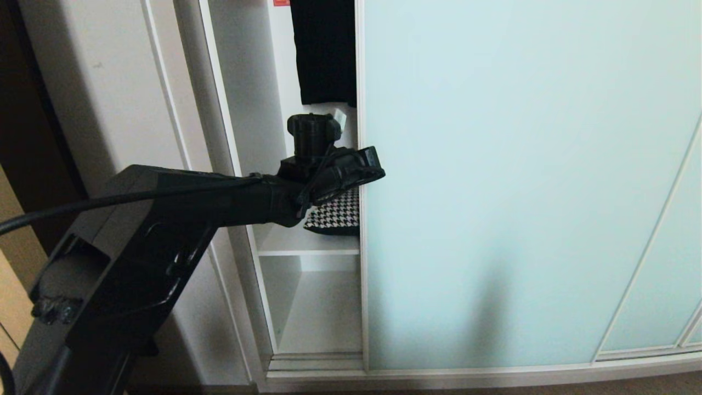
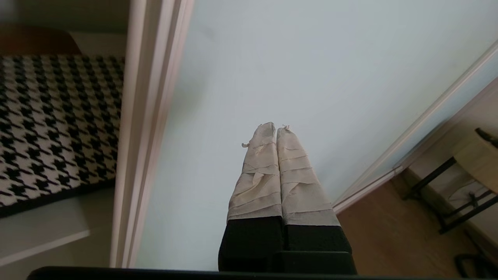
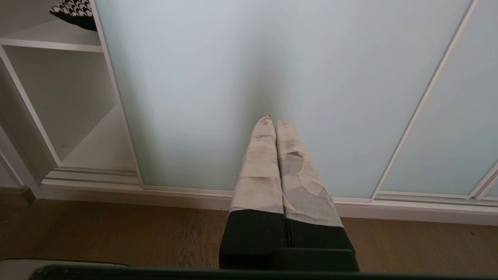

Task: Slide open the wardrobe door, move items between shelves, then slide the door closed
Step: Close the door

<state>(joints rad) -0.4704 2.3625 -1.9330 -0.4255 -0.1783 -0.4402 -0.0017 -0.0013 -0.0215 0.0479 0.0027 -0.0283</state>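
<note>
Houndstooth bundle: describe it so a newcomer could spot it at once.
Find the frosted aqua sliding wardrobe door, then the open white compartment at its left edge. On the shelf there lies the houndstooth bundle, the only checked black-and-white fabric; the garment hanging above is plain black.

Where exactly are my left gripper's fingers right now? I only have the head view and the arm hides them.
Observer: The left gripper is shut, fingers pressed together, tips toward the sliding wardrobe door near its open edge.
Operator: Is it holding anything?
Observer: No, nothing sits between the fingers.
Operator: Where is the houndstooth bundle from there?
Observer: The houndstooth bundle lies on the shelf, on the far side of the door's frame from the fingers.
Operator: And the right arm?
Observer: The right gripper is shut too, empty, pointing at the door low down, above the wooden floor.
</note>
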